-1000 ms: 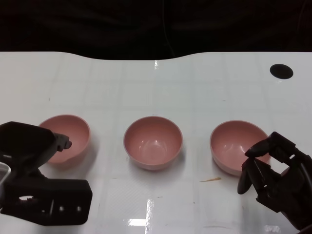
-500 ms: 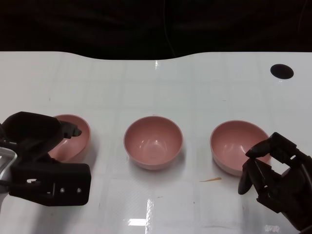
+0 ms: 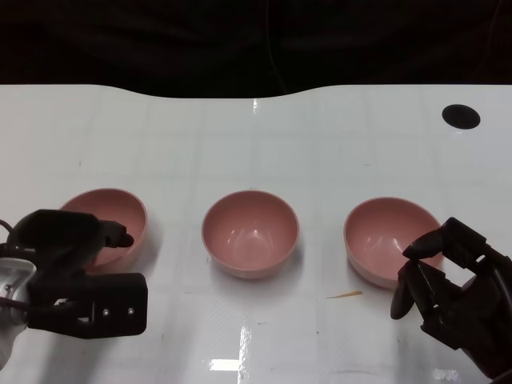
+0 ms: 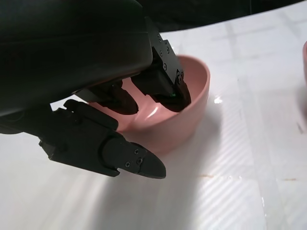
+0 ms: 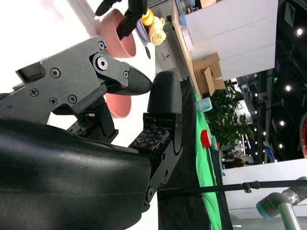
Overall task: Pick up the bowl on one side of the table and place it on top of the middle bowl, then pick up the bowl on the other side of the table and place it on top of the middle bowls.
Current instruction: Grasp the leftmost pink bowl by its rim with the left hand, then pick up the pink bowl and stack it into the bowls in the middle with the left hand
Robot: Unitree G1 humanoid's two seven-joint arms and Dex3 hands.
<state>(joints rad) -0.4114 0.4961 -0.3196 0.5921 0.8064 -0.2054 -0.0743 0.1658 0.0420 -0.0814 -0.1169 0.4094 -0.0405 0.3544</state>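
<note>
Three pink bowls stand in a row in the head view: the left bowl (image 3: 120, 210), the middle bowl (image 3: 250, 232) and the right bowl (image 3: 388, 236). My left hand (image 3: 72, 260) lies over the left bowl's near rim. In the left wrist view its fingers (image 4: 163, 86) reach down inside the left bowl (image 4: 189, 115), while the thumb (image 4: 115, 153) stays outside the wall, a little apart from it. My right hand (image 3: 452, 292) hovers by the right bowl's near right side. It holds nothing, and its fingers (image 5: 163, 110) are bent with a gap to the thumb.
The white table (image 3: 256, 144) ends at a curved far edge against a dark background. A black round hole (image 3: 462, 117) sits at its far right. A small yellowish scrap (image 3: 346, 295) lies in front of the right bowl.
My left hand has come forward over the left bowl and then lowered, so its fingers now dip inside the rim. The bowls and the right hand have not moved.
</note>
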